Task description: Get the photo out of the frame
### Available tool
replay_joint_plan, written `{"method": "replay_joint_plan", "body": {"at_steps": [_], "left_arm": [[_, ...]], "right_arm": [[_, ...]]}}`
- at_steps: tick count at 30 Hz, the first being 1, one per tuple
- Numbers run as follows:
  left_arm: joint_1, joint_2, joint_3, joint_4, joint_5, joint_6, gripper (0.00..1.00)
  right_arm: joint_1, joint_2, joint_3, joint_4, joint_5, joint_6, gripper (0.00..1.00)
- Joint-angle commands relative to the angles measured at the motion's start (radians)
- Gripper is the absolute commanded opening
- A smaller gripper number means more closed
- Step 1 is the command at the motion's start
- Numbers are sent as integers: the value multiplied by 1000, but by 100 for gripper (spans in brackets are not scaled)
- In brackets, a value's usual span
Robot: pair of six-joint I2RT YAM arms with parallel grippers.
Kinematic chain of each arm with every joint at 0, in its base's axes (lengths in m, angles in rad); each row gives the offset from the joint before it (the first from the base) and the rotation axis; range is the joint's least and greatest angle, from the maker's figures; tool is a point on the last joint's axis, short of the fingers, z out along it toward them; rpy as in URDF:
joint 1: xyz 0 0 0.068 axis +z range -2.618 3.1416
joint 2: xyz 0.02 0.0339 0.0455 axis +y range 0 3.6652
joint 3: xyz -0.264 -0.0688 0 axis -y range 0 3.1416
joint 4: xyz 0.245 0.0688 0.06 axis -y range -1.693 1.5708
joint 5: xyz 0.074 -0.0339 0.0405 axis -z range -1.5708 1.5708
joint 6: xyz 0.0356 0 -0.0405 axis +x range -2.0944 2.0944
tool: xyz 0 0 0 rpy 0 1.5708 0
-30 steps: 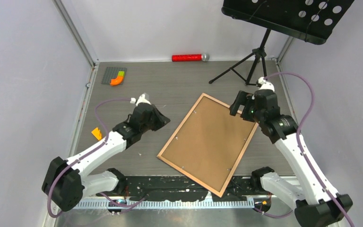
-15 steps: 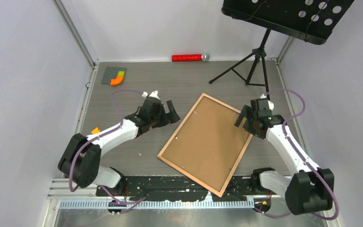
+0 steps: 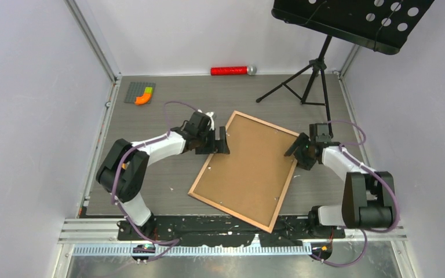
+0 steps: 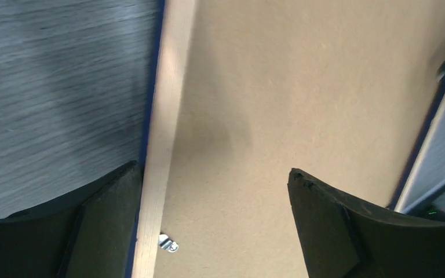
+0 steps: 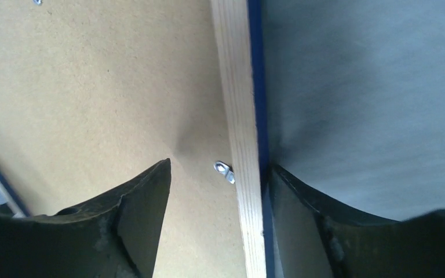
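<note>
The frame (image 3: 229, 213) lies face down on the table, slanted, its pale wooden back rails and dark blue outer edge showing. A brown backing board (image 3: 248, 168) fills it, so the photo is hidden underneath. My left gripper (image 3: 222, 139) is open astride the left rail (image 4: 165, 145), one finger outside on the table side, the other over the board; between them it reads (image 4: 213, 169). A small metal clip (image 4: 168, 244) sits by that rail. My right gripper (image 3: 296, 152) straddles the right rail (image 5: 237, 87) near another clip (image 5: 225, 171), jaws apart (image 5: 220, 165), outer finger against the blue edge.
A red cylinder with a silver cap (image 3: 232, 70) lies at the back wall. A music stand's tripod (image 3: 308, 81) stands at the back right, its black tray (image 3: 353, 20) overhead. A grey plate with an orange and green piece (image 3: 141, 92) sits back left. Walls enclose both sides.
Both arms have reached in to the frame's long rails. The left jaws went from shut to wide open; the right jaws narrowed. The frame turned and slid a little leftward.
</note>
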Motion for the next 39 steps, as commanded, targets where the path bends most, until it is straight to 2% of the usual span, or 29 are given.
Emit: {"method": "replay_joint_plan", "body": {"at_steps": [1, 4, 7, 10, 11, 14, 17, 19, 22, 24, 26, 28, 30, 32, 35, 38, 39], "left_arm": [[-3, -10, -39, -15, 33, 17, 86], [-6, -27, -104, 20, 45, -12, 75], [-16, -45, -151, 28, 59, -42, 59], [-29, -91, -205, 25, 39, -85, 40], [-31, -108, -224, 19, 17, -102, 31], [-32, -151, -262, -18, -61, -139, 21], [-32, -166, -267, -47, -125, -160, 12], [-33, -163, -250, -63, -145, -160, 9], [-32, -162, -238, -51, -170, -158, 5], [-33, -155, -227, -46, -166, -149, 3], [-32, -147, -212, -53, -161, -136, 0], [-33, -143, -205, -52, -157, -126, 0], [-30, -140, -198, -50, -144, -118, 0], [-31, -142, -195, -53, -136, -115, 0], [-30, -147, -198, -64, -142, -115, 0], [-30, -138, -198, -71, -141, -113, 0], [-30, -136, -197, -77, -137, -111, 0]], "right_arm": [[10, 133, 15, 254, -230, -66, 64], [34, 195, 97, 237, -233, -160, 60], [62, 262, 180, 234, -230, -215, 60], [101, 327, 253, 255, -210, -264, 67], [115, 360, 300, 233, -176, -274, 69], [126, 390, 345, 193, -123, -298, 76], [127, 337, 318, 144, 5, -295, 79], [129, 275, 297, 96, 114, -294, 83], [138, 169, 275, 48, 181, -317, 85], [185, 80, 255, 43, 184, -367, 85], [283, -13, 242, 57, 175, -474, 85], [398, -52, 215, 109, 81, -586, 82], [479, -63, 163, 216, -173, -652, 76], [586, -54, 122, 336, -284, -720, 68], [692, -19, 116, 405, -312, -831, 61], [772, 60, 128, 489, -400, -851, 57], [785, 84, 135, 498, -425, -862, 50]]}}
